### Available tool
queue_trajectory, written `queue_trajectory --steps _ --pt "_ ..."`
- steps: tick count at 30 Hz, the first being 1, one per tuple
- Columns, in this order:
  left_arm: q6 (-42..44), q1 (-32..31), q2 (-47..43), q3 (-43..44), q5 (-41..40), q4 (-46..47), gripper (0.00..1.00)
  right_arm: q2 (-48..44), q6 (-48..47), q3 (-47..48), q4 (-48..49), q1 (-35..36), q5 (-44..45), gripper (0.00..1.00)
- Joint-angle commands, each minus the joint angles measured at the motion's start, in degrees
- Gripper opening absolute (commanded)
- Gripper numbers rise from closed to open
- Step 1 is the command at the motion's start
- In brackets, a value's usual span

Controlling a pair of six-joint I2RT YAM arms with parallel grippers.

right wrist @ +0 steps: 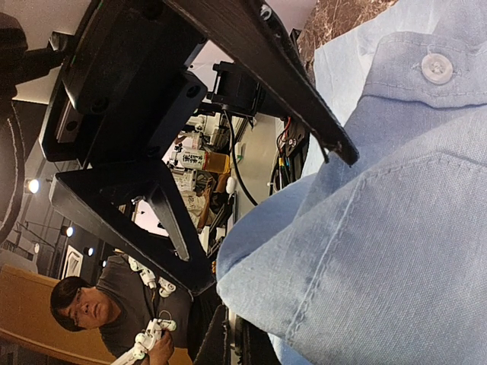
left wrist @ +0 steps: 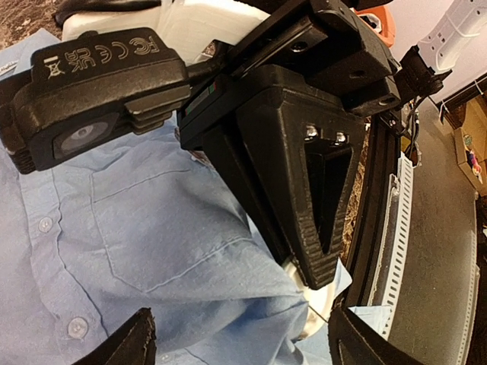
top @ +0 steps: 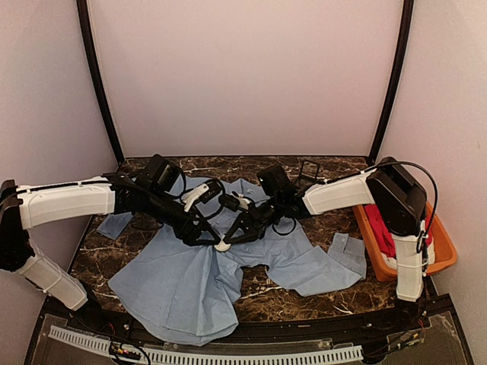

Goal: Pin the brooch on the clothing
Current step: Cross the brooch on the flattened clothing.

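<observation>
Looking down from above, I'd say everything hinges on the small white brooch (top: pixel 222 245) at the centre of the frame, up off the counter against a raised fold of the blue shirt (top: pixel 183 285) right where the two arms meet. The shirt is spread over the marble counter (top: pixel 99 251), its length running from the collar at the back to the hem at the lower left. An orange basket (top: pixel 447 255) with a red garment (top: pixel 380 228) sits well apart at the right edge. The right tool (top: pixel 234 234) comes in from the right with its tip touching the brooch, and the left tool (top: pixel 205 236) faces it just beside; the right one looks the nearer. From the left wrist the brooch (left wrist: pixel 314 327) peeks out at the lower right, under the tip of the right tool (left wrist: pixel 308 277), whose fingers are pressed together. A thin wire, likely the pin, slants down from it. The left tool (left wrist: pixel 243 346) has its fingers spread wide, one in each bottom corner, and the brooch lies ahead between them, closer to the right-hand one. That view also shows the chest pocket (left wrist: pixel 152 228), which the overhead hides. The right wrist view shows no brooch at all, only a raised fold of shirt (right wrist: pixel 396 228) bunched at the right tool (right wrist: pixel 278 220), and a button (right wrist: pixel 436 67). Whether cloth or brooch is actually nipped, I can't tell.
</observation>
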Motion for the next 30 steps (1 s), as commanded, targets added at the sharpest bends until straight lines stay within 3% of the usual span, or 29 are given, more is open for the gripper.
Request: queue_trajectory --steps 1,19,30 --pt "0.1 0.2 0.5 -0.6 1.4 0.3 0.77 -2.1 -0.3 0.5 1.4 0.5 -0.7 0.00" --pt "-0.4 1.7 -1.0 -2.6 4.2 2.8 0.69 -2.3 -0.5 0.4 1.3 0.6 -1.0 0.00" --pt "-0.5 1.6 0.2 -1.5 6.0 2.7 0.69 -2.0 -0.2 0.7 1.0 0.7 -0.8 0.00"
